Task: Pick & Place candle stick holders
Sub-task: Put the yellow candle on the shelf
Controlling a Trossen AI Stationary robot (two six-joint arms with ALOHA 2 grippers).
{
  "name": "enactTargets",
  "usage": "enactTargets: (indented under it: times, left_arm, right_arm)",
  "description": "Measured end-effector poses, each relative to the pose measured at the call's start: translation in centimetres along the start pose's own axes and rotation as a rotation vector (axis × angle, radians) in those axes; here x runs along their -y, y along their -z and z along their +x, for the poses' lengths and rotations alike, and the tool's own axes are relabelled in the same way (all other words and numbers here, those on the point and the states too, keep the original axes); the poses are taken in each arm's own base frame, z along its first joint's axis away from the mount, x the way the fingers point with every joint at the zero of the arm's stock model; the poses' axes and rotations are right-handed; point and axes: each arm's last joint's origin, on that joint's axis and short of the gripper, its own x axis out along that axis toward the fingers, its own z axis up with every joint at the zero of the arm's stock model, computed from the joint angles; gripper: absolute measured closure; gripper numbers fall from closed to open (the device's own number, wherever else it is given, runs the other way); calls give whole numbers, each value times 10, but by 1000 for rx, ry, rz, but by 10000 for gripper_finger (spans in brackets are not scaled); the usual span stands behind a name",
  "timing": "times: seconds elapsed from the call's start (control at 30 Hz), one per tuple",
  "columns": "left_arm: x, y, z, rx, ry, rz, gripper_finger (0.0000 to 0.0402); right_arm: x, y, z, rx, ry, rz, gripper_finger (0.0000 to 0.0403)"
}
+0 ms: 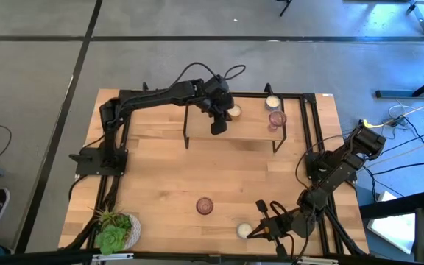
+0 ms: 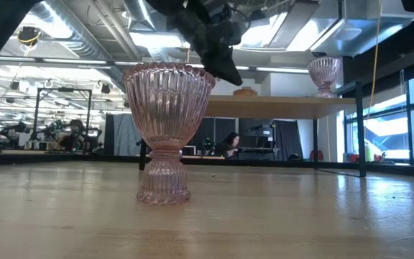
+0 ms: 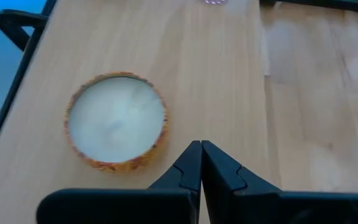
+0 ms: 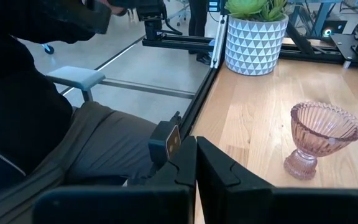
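High view shows the left gripper [image 1: 219, 126] at upper centre over a raised wooden shelf [image 1: 205, 129], its fingers [image 3: 191, 165] pressed together on nothing, just beside an amber holder [image 3: 116, 120]; a cream holder [image 1: 272, 102] and a pink holder [image 1: 276, 118] stand on the shelf's right end; another pink holder [image 1: 205, 206] stands alone at lower centre; the right gripper [image 1: 260, 230], clenched and empty, sits at lower right next to a second cream holder [image 1: 244, 231]; a potted plant [image 1: 115, 230] occupies the lower left.

Wooden table [image 1: 168, 177] — pink holder [image 1: 205, 205], cream holder [image 1: 244, 230], potted plant [image 1: 115, 230], raised shelf [image 1: 249, 125]
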Motion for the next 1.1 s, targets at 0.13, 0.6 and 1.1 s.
enactTargets:
  times: [0.13,0.6,1.1]
  left_arm:
    - [-5,2,4,-4,-3,-7,400]
    - [-8,9,36,-29,14,21,400]
    - [-21,5,30,15,-80,3,399]
  right_arm:
    - [0,0,0,-2,1,-1,398]
    - [0,1,0,-6,3,-2,398]
    - [1,2,0,-18,6,6,398]
